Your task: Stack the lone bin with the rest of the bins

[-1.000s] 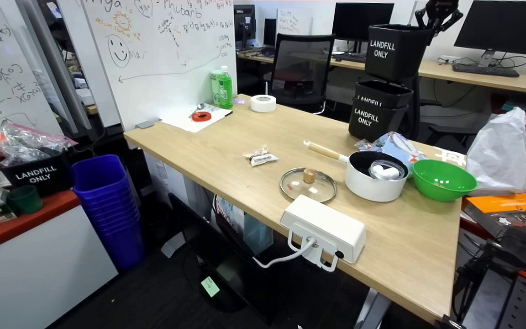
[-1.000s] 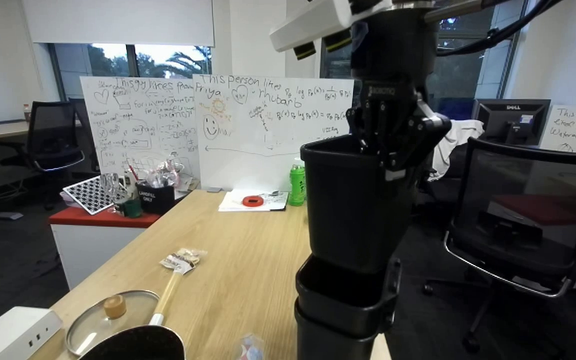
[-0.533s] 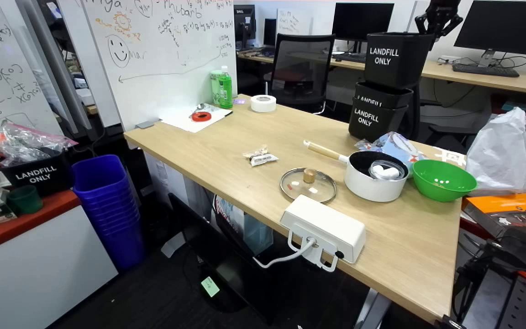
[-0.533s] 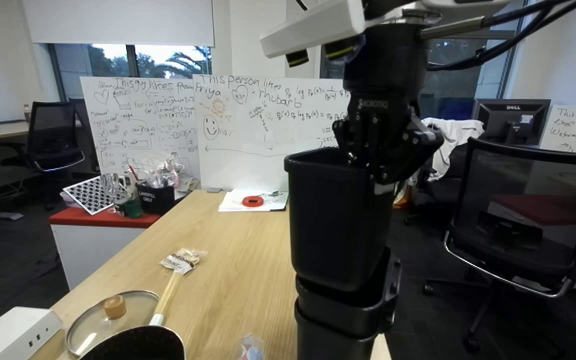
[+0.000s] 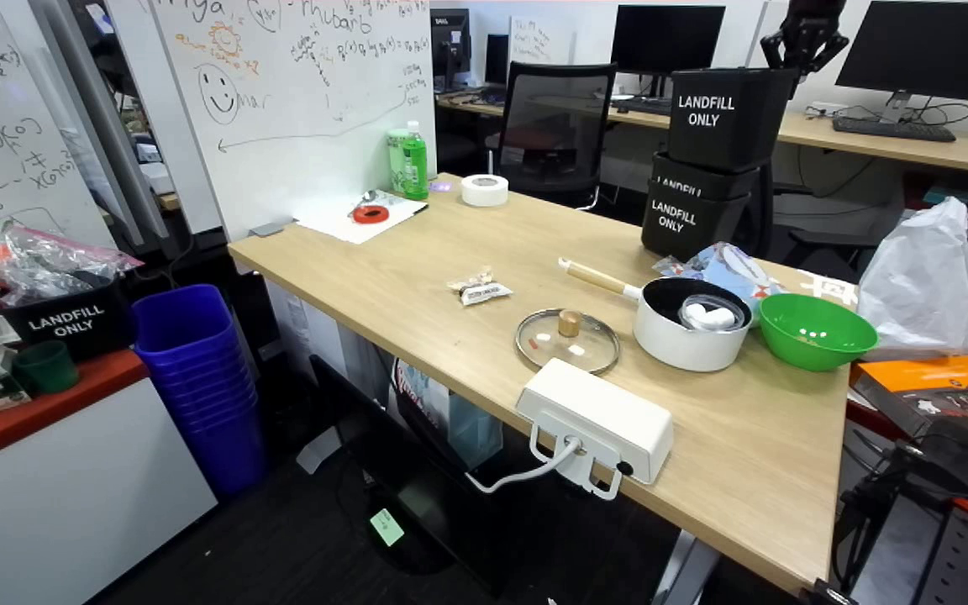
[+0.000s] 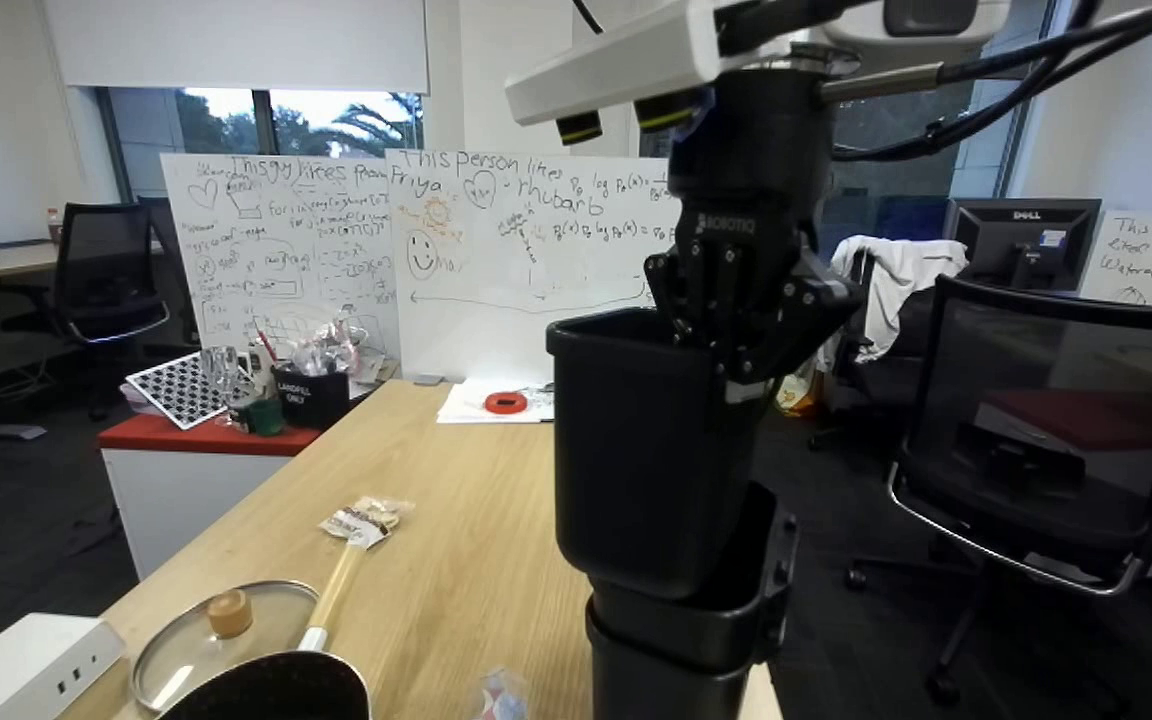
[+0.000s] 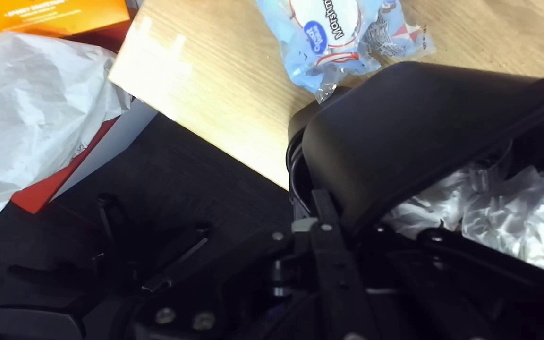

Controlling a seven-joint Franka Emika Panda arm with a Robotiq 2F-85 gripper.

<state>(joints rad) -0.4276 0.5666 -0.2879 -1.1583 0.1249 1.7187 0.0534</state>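
And there's the gripper [image 6: 714, 358], pinching the bin [image 6: 636, 450] by its rim! The bin hangs close to upright above the stack [image 6: 671, 675], its base overlapping the stack's top in both exterior views; whether they touch, I can't tell. In the wrist view, crumpled white wrap [image 7: 522, 226] sits inside the bin. The stack stands on the table [image 5: 417, 277], just beside the marshmallow bag [image 7: 331, 35].
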